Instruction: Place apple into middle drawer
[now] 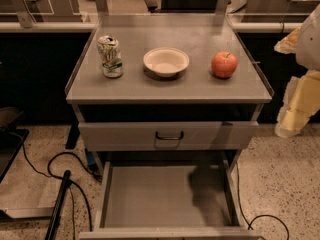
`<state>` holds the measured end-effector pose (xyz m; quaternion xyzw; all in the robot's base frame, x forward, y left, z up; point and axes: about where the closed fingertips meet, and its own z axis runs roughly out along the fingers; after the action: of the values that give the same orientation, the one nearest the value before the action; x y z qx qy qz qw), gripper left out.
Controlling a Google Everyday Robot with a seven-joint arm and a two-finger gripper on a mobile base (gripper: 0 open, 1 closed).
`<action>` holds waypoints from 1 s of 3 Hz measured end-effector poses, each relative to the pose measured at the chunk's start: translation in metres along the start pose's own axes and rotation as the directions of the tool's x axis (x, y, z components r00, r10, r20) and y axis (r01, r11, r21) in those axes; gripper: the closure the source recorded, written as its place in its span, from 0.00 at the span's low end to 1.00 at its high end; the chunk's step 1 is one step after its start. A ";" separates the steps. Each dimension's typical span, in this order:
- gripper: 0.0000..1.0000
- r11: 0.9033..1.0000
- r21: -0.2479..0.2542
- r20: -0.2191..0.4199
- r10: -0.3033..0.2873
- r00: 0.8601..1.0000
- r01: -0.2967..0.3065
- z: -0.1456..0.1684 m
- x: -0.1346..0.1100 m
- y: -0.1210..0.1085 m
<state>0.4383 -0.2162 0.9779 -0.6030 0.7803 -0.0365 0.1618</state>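
Note:
The red-orange apple (224,64) sits on the right side of the grey cabinet top (200,86), upright with its stem up. The middle drawer (150,199) is pulled out below, its flat grey floor bare, with a shadow on its right part. My gripper (291,119) hangs at the right edge of the view, beside the cabinet top, well to the right of the apple and apart from it. It holds nothing that I can see.
A white bowl (166,61) stands at the middle of the top and a dented soda can (110,56) at the left. A closed drawer front with a black loop handle (169,135) sits above the open drawer. Black cables (65,184) lie on the floor to the left.

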 end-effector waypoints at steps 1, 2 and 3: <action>0.00 1.000 0.004 0.001 0.000 1.000 0.000 0.000 -0.001 -0.001; 0.00 1.000 0.021 0.022 -0.001 1.000 0.001 0.017 -0.011 -0.030; 0.00 1.000 0.000 0.091 -0.031 0.995 0.031 0.064 -0.036 -0.090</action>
<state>0.5492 -0.1973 0.9473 -0.6161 0.7628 -0.0112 0.1961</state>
